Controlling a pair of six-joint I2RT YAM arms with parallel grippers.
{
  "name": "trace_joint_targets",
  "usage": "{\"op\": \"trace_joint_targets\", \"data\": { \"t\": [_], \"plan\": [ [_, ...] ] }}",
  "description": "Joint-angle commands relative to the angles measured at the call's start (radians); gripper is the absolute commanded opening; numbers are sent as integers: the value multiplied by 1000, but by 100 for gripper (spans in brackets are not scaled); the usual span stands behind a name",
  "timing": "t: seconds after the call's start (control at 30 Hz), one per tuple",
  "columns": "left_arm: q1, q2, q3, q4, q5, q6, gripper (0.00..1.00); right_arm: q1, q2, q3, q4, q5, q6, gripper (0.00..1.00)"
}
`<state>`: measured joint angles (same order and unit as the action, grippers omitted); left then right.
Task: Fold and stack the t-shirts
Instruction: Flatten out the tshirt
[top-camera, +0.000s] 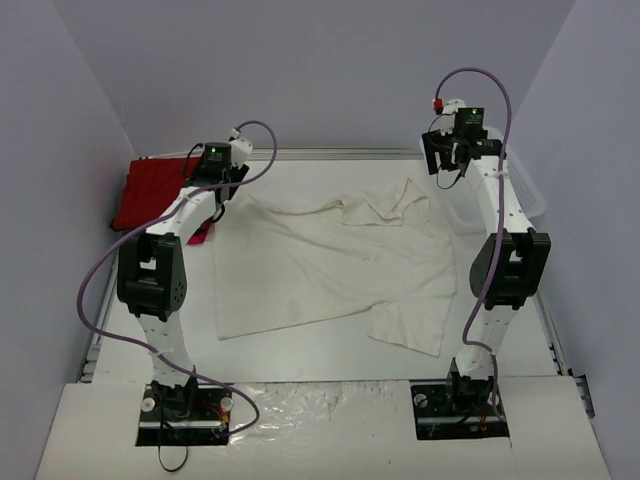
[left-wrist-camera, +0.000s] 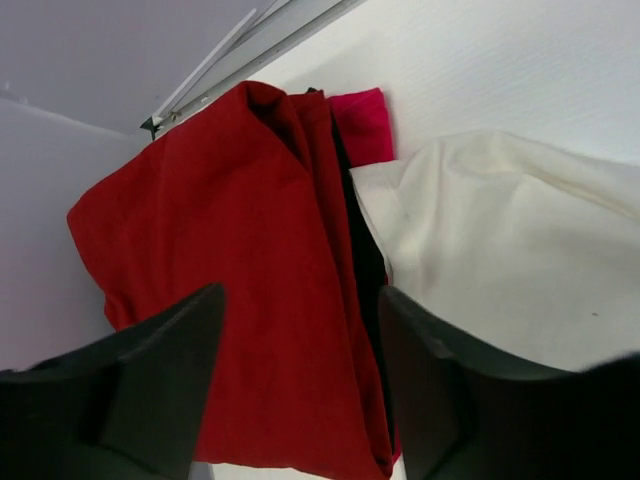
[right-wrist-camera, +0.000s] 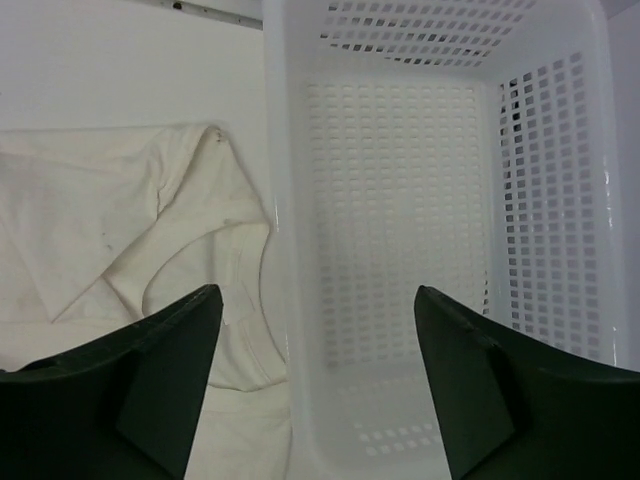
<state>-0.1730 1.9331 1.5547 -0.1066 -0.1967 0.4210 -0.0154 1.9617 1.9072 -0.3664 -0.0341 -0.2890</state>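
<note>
White table (top-camera: 300, 350), grey walls (top-camera: 300, 70); cream t-shirt (top-camera: 320, 265) spread out; left hand (left-wrist-camera: 300, 295), right hand (right-wrist-camera: 318, 295) wide, empty.

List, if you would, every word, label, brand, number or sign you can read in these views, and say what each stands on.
No readable text in any view.
Cream-white t-shirt: plain, no print or tag showing.
Red t-shirts: plain, no print showing.
Mesh basket: no markings.
Left arm and right arm: any marking is too small to read.
</note>
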Motion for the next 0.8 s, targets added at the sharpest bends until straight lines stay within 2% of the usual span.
{"op": "trace_joint_targets", "data": {
  "t": [0.0, 0.1, 0.17, 0.33, 0.37, 0.43, 0.47, 0.57, 0.63, 0.67, 0.77],
  "plan": [
    [3, -108, -2, 90, -53, 27, 65, 9, -56, 9, 18, 82, -21, 75],
    [3, -189, -89, 81, -26, 4, 72, 37, -142, -109, 23, 54, -42, 77],
    [4, -264, -134, 52, -4, -19, 72, 35, -188, -205, 23, 8, -47, 78],
    [4, -410, -292, -63, 100, -45, 72, 46, -323, -413, 20, -131, -50, 66],
    [4, -452, -310, -80, 114, -50, 72, 54, -333, -437, 20, -154, -58, 54],
    [7, -499, -356, -97, 132, -53, 71, 89, -342, -481, 17, -199, -64, 40],
    [7, -546, -408, -100, 140, -51, 71, 104, -339, -484, 5, -211, -67, 30],
    [15, -636, -491, -110, 137, -59, 71, 173, -275, -445, -51, -237, -102, 23],
    [20, -670, -522, -120, 137, -60, 72, 207, -235, -404, -72, -245, -124, 25],
    [21, -692, -534, -126, 134, -62, 72, 242, -216, -393, -80, -240, -131, 30],
    [32, -710, -573, -139, 114, -73, 72, 284, -123, -347, -81, -224, -156, 32]
  ]
}}
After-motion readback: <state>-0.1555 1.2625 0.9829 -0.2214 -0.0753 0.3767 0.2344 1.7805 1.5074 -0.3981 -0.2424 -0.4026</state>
